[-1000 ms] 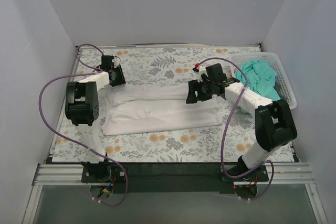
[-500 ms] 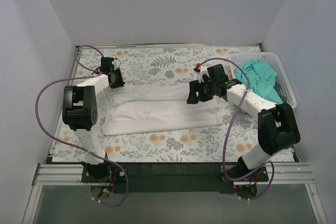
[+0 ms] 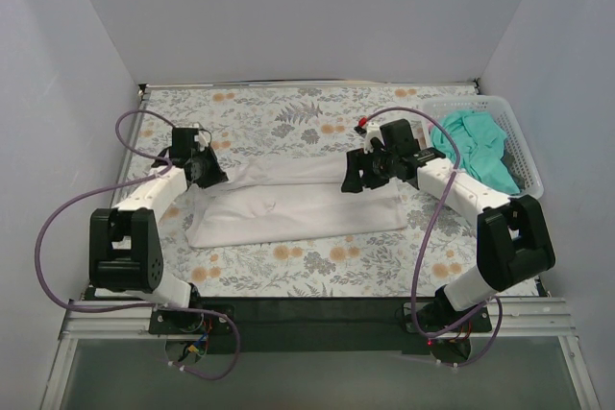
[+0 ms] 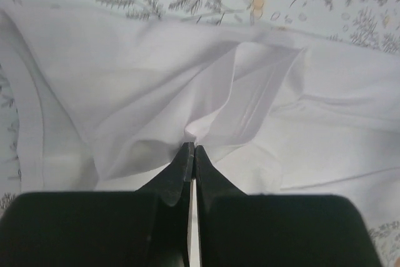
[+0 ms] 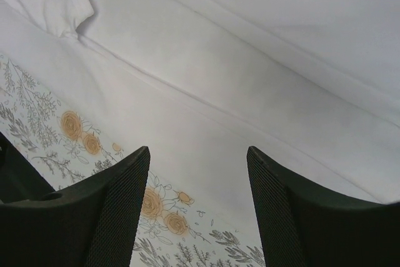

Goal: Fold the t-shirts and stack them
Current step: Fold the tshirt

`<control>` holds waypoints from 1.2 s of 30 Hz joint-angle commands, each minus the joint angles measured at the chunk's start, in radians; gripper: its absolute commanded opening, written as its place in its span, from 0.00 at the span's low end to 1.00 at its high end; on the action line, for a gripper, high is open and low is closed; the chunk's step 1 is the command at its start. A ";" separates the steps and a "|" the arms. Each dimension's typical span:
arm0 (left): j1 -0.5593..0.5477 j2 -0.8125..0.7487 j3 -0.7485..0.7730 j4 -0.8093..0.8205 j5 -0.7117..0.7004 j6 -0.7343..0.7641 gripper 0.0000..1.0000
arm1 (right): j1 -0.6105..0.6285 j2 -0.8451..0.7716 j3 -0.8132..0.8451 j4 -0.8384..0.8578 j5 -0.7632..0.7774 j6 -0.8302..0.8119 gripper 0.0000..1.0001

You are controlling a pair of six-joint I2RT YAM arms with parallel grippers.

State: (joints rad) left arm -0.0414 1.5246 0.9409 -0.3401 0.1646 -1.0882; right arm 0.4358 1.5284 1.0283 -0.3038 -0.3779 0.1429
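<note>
A white t-shirt (image 3: 298,204) lies partly folded lengthwise across the middle of the floral table cover. My left gripper (image 3: 209,176) sits at the shirt's left end. In the left wrist view it (image 4: 191,146) is shut on a pinched fold of the white t-shirt (image 4: 156,79). My right gripper (image 3: 354,178) hovers over the shirt's right part. Its jaws (image 5: 199,161) stand open with nothing between them, above the hem of the white t-shirt (image 5: 250,60). A teal-green t-shirt (image 3: 476,146) lies crumpled in the basket.
The white lattice basket (image 3: 524,156) stands at the right back of the table, close to the right arm. Purple cables loop beside both arms. Grey walls close in the left, back and right sides.
My left gripper has shut on the white cloth and moved toward the near side, pulling the shirt's left end with it. The right gripper has barely moved.
</note>
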 commanded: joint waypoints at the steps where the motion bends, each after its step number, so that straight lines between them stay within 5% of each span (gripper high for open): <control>1: -0.002 -0.099 -0.068 -0.079 0.018 -0.039 0.01 | 0.021 -0.042 -0.016 0.023 -0.029 -0.008 0.59; 15: -0.002 -0.285 -0.274 -0.197 0.026 -0.197 0.16 | 0.050 -0.059 -0.043 0.023 0.005 -0.020 0.59; 21: -0.002 -0.333 -0.232 -0.278 0.021 -0.223 0.33 | 0.050 -0.071 -0.063 0.023 0.020 -0.029 0.59; 23: -0.002 -0.351 -0.202 -0.281 0.000 -0.216 0.52 | 0.050 -0.076 -0.068 0.023 0.030 -0.032 0.59; 26: -0.003 -0.357 -0.145 -0.260 -0.017 -0.173 0.60 | 0.050 -0.080 -0.068 0.023 0.037 -0.035 0.59; 36: -0.147 -0.031 0.099 -0.105 -0.104 -0.136 0.54 | 0.050 -0.062 -0.059 0.022 0.040 -0.042 0.59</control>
State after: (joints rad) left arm -0.1394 1.4113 0.9585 -0.4934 0.1326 -1.2518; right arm 0.4831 1.4788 0.9646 -0.3031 -0.3420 0.1173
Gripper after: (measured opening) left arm 0.547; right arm 0.590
